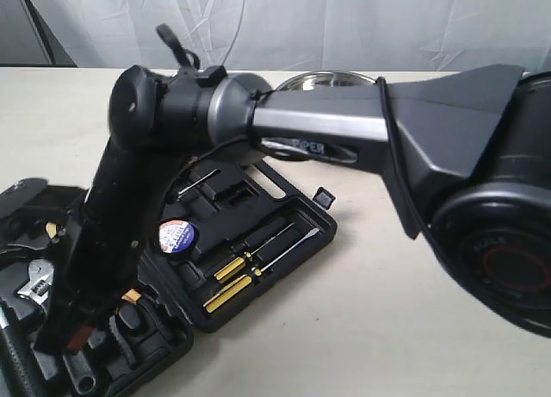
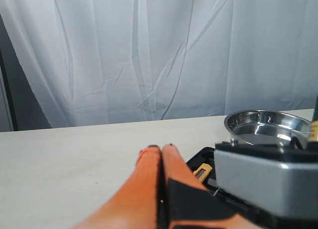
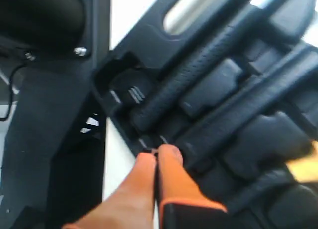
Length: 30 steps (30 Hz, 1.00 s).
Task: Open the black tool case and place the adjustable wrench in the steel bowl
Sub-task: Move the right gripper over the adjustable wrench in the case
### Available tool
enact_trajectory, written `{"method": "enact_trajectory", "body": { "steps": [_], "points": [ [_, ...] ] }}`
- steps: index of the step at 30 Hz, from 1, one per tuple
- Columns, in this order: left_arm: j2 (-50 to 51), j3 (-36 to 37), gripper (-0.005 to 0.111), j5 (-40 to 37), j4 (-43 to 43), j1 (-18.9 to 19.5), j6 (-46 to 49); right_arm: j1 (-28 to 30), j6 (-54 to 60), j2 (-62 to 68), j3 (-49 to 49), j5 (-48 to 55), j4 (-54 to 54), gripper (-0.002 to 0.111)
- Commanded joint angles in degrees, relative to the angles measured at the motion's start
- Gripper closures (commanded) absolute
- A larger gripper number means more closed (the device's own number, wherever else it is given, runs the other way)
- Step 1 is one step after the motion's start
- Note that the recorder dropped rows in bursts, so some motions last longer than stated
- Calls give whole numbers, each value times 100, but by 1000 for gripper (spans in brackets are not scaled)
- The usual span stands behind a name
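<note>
The black tool case lies open, its lid half holding yellow-handled screwdrivers. In the base half at the lower left lies the adjustable wrench, silver jaw head showing. My right arm reaches across and down into that base half. My right gripper is shut and empty, tips at the case's edge beside black ribbed tool handles. The steel bowl stands behind the arm. My left gripper is shut and empty above the table, with the bowl to one side.
A round red, white and blue tape measure sits in the case. The right arm's grey link crosses close in front of the left wrist camera. A white curtain hangs behind the pale table.
</note>
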<state>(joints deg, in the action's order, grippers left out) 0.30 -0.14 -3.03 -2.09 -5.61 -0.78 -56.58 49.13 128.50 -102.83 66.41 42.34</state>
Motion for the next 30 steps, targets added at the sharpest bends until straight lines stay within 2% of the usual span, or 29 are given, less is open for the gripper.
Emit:
{"method": "enact_trajectory", "body": {
  "steps": [1,7,17,25,30],
  "points": [
    [-30,14,107,11,-5,-25,-14,-347,371,110,-28,-187,522,109],
    [-30,14,107,11,-5,-25,-14,-419,979,212,-28,-939,1733,109],
    [-30,14,107,11,-5,-25,-14,-405,1224,269,-28,-2559,1925,109],
    [-30,14,107,11,-5,-25,-14,-207,1107,330,-28,-3409,1493,109],
    [-30,14,107,11,-5,-25,-14,209,311,330,-28,-3168,601,109]
  ]
}}
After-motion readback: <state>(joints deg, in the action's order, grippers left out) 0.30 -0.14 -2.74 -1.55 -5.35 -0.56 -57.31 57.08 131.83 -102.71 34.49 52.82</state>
